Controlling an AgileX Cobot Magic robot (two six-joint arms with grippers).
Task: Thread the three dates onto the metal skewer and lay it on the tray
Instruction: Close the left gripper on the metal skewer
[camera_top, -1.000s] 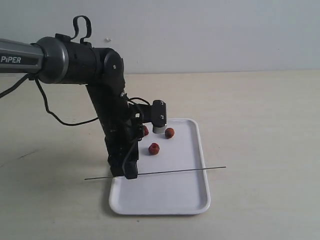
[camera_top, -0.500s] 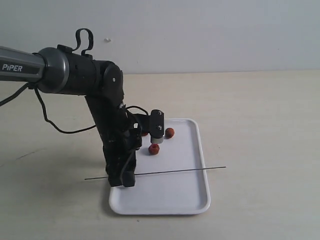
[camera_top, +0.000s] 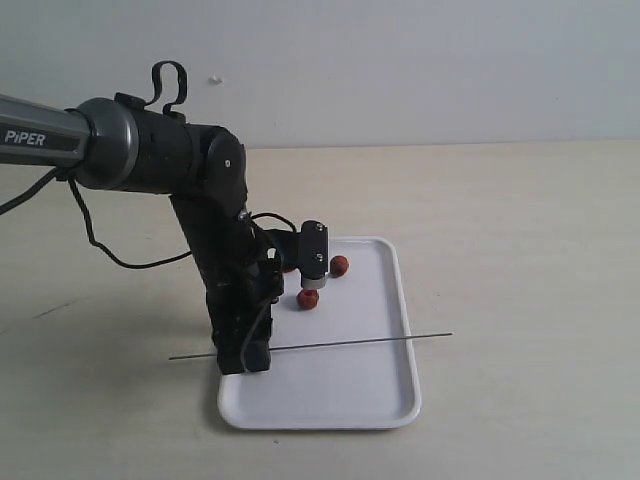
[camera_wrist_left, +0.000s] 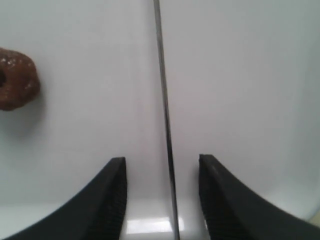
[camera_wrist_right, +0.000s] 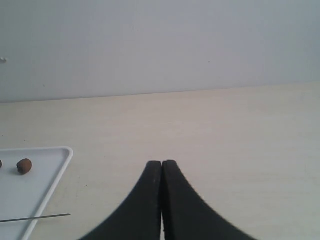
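The left end effector (camera_wrist_left: 162, 160) is spread, straddling the metal skewer (camera_wrist_left: 166, 125) without gripping it; the right end effector (camera_wrist_right: 161, 165) is pressed together, empty, over the bench (camera_wrist_right: 225, 130). The metal skewer lies across the tray (camera_top: 370, 392), which also holds loose dates (camera_top: 308, 298).

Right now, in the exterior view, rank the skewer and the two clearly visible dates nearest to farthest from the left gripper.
1. Skewer: between the open jaws of the left gripper.
2. Front date: middle of the tray, behind the gripper.
3. Back date: near the tray's far edge.
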